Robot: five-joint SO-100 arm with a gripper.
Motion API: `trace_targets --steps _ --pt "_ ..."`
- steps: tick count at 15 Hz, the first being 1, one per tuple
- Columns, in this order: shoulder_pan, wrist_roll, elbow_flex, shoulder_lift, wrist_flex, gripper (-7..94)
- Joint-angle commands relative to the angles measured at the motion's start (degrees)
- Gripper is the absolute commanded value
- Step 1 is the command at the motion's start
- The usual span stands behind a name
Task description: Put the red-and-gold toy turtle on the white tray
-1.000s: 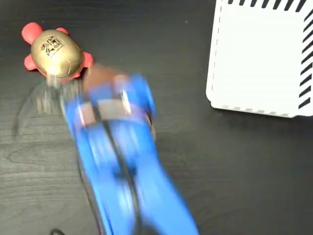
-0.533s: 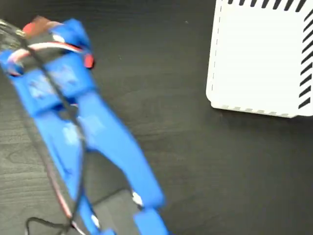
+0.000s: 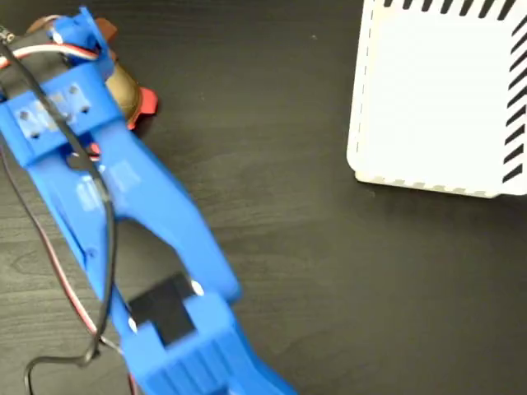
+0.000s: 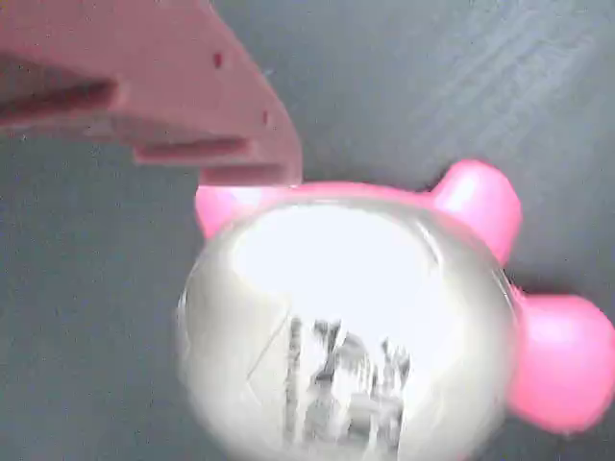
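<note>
Item one, far left of the fixed view: my blue arm point(image 3: 107, 197), which a second ago lay lower on the bench point(image 3: 313, 271) just short of the toy, has swung up and left and now covers it. Item two, the hand point(image 3: 78, 37): it sits over the toy at the top left corner; in the wrist view one finger point(image 4: 192, 106) shows at the top left, its tip at the rim of the shell, the other finger is out of frame, so I cannot tell how wide it stands or whether it grips. Item three, the red-and-gold toy turtle point(image 3: 136, 97): on the bench where it was, only a strip of gold shell and one red leg showing past the arm; it fills the wrist view, logo up. Item four, right: the white tray point(image 3: 436, 99), bare, well apart from the toy, unmoved. Assessment: approach complete, grasp not confirmed; closing and lifting come next, then the carry rightward.
</note>
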Motion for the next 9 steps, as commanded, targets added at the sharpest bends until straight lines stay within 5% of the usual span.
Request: trace_targets --steps 1,9 --pt "-0.09 1.05 -5.19 0.88 0.53 59" --pt "0.97 1.58 -8.35 -8.53 -0.53 59"
